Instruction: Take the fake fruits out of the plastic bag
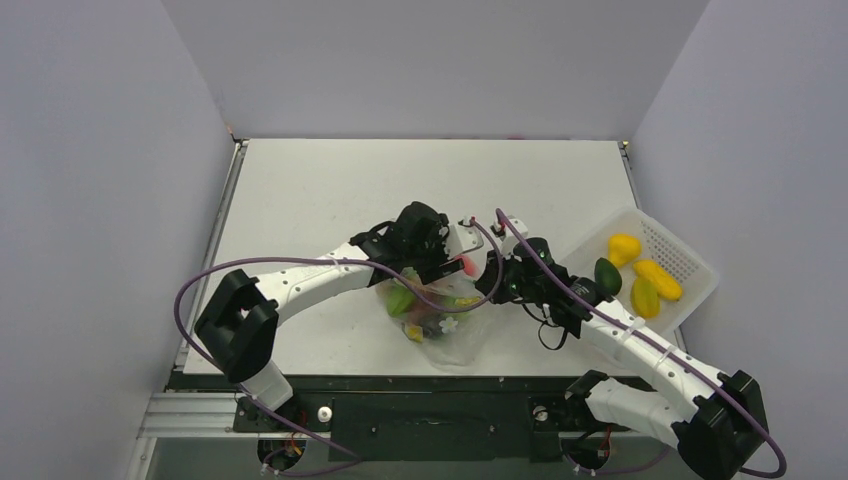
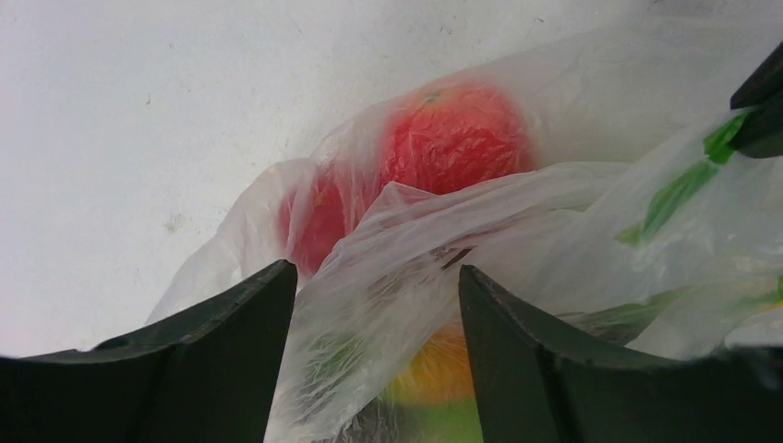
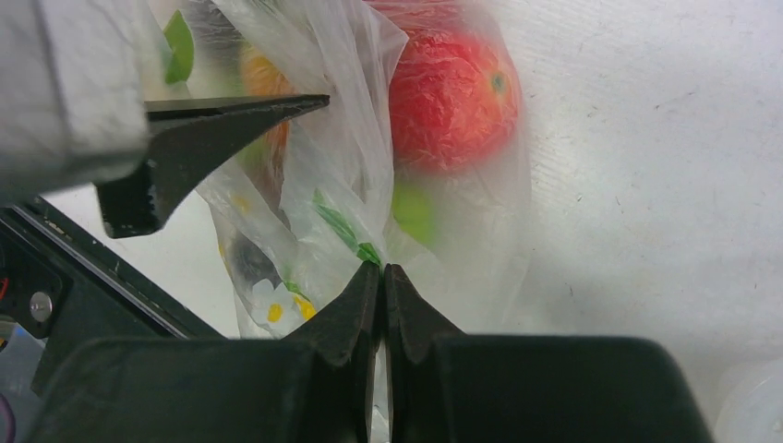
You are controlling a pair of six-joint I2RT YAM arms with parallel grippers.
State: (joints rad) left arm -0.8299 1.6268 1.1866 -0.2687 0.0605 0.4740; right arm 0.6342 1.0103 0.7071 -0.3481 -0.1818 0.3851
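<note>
The clear printed plastic bag (image 1: 440, 318) lies at the table's near middle with fake fruits inside. A red fruit (image 1: 466, 265) shows at its top edge, and a green one (image 1: 400, 300) at its left. My left gripper (image 1: 440, 252) is open. In the left wrist view (image 2: 374, 272) bag film (image 2: 406, 249) runs between its fingers, with the red fruit (image 2: 452, 134) beyond and an orange-yellow fruit (image 2: 434, 365) below. My right gripper (image 1: 492, 280) is shut on a fold of the bag (image 3: 332, 212). In the right wrist view (image 3: 381, 268) the red fruit (image 3: 452, 97) lies just ahead.
A white perforated basket (image 1: 672, 241) sits at the right table edge, holding yellow fruits (image 1: 624, 247) and a dark green one (image 1: 607, 276). Grey walls enclose the table. A finger of the left gripper (image 3: 212, 138) crosses the right wrist view.
</note>
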